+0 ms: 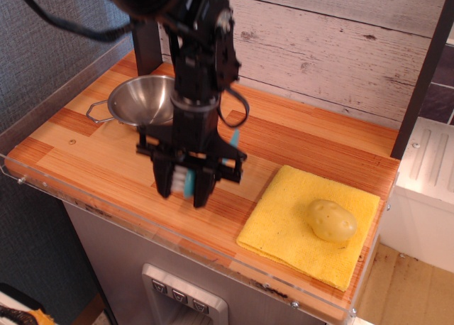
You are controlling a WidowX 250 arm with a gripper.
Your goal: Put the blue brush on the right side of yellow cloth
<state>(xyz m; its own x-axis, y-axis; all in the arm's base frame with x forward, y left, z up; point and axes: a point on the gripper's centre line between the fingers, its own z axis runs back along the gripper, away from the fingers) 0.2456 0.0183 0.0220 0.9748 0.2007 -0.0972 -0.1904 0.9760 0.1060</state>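
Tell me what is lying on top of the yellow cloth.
A pale yellow potato lies on the right half of the yellow cloth. The rest of its top is bare. What lies beneath the cloth is hidden, and the spot under the potato is covered.

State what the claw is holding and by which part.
The claw holds the blue brush, clamped around its bristled head; the handle sticks out behind.

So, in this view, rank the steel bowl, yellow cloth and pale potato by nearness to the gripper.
From the gripper, holding the teal-blue brush:
1. Bright yellow fabric cloth, just to its right.
2. Round steel bowl, behind it, to the left.
3. Pale yellow potato, far right, on the cloth.
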